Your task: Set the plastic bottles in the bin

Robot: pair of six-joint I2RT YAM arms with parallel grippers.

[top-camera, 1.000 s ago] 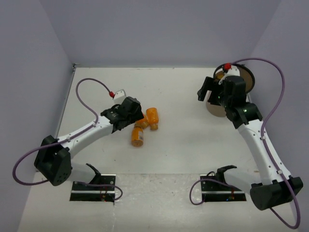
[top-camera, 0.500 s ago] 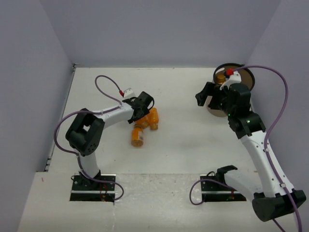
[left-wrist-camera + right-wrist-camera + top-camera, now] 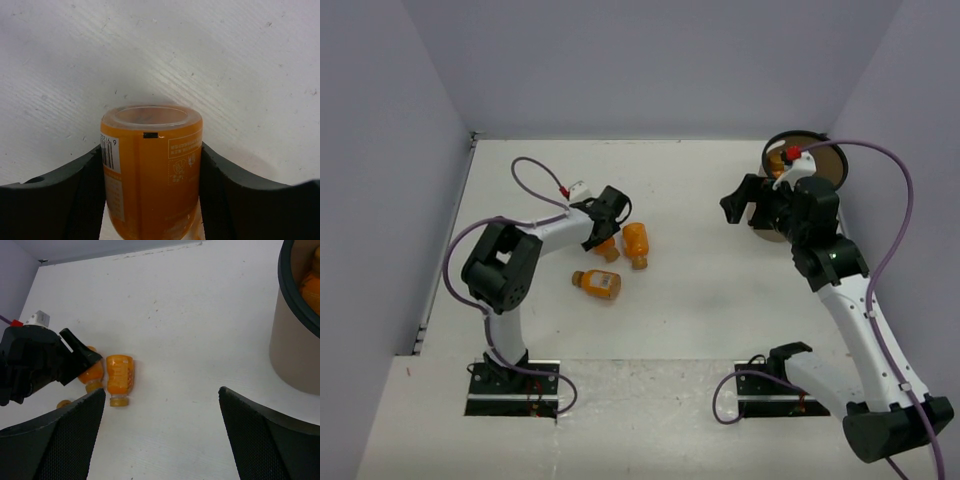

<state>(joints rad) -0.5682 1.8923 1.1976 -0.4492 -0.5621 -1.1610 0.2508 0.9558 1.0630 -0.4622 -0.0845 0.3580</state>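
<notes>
**Figure.** Grasp stage of a bottle-clearing task. The left end effector (image 3: 151,150) is shown pressed against both sides of a stubby orange bottle (image 3: 150,175). This gripped bottle is on its side at the white surface (image 3: 700,290), left of centre, with its flat base pointing away from the wrist. Whether it has been raised off the surface cannot be told.

A second orange bottle (image 3: 635,243) is seen lying just beside the grasp. A third (image 3: 597,284) lies nearer the arm bases. The bin (image 3: 292,360) stands at the far right, well apart from all three, and one orange bottle (image 3: 312,287) is visible inside its rim. No green or clear bottles are seen on the surface. The right end effector (image 3: 162,390) is held spread wide and empty, above the surface just beside the bin.

Foreseeable faults:
- **Slip.** The gripped bottle is round and smooth-sided and is held only by two pads. It could twist or squirt out when lifted.
- **Knock.** The second bottle could be nudged by the left fingers and sent rolling.
- **Long carry.** A bottle held loosely could be dropped short of the bin.
- **Crowding at the bin.** The right arm sits beside the rim. A collision or a blocked drop could result if it is not moved clear.
</notes>
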